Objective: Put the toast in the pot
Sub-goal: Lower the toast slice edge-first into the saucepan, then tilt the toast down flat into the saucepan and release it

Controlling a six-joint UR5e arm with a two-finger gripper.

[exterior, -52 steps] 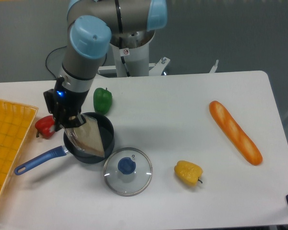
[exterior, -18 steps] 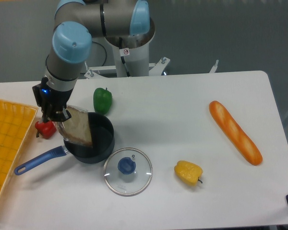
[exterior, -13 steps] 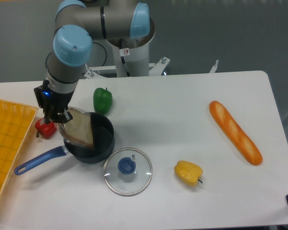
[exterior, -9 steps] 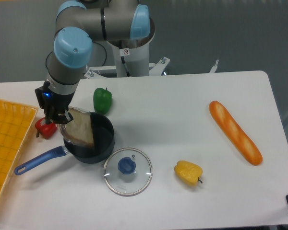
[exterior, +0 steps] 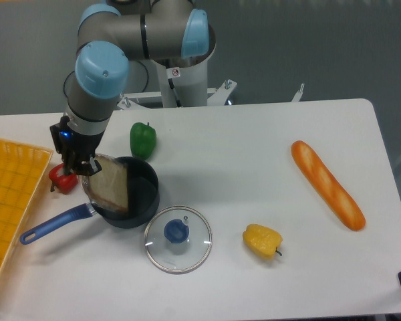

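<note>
White tabletop w/ grey wall behind; only one view, fixed cam looking down from the front.

Gripper (exterior: pixel 84 164) sits above the pot's (exterior: pixel 142 194) left rim, hanging from the arm's wrist, jaws pointing down. Toast (exterior: pixel 110 186) is right at its tips, extending down-right from the claw over the left half of the pot: tilted, upper-left corner by the fingers, lower edge pointing down toward the pot floor. Looks clamped on that upper corner, but jaws are mostly hidden by the wrist and the slice, so can't tell for sure if it's pinching or already let go.

Key relation: toast lies right of and below the claw, tilted over the pot, not flat on the bottom. Pot's blue handle (exterior: pixel 52 223) runs out lower-left, under the claw's side. Judgement: letting go here shd let the slice slide in; it's abt as wide as the pot so may end up propped.

Others:
- green pepper (exterior: pixel 143 140) just behind the pot
- red pepper (exterior: pixel 62 178) left of the gripper
- glass lid (exterior: pixel 178 239) touching/just beside the pot front-right
- yellow pepper (exterior: pixel 262 241)
- baguette (exterior: pixel 327 184) far right
- orange tray (exterior: pixel 10 200) at left edge
</note>
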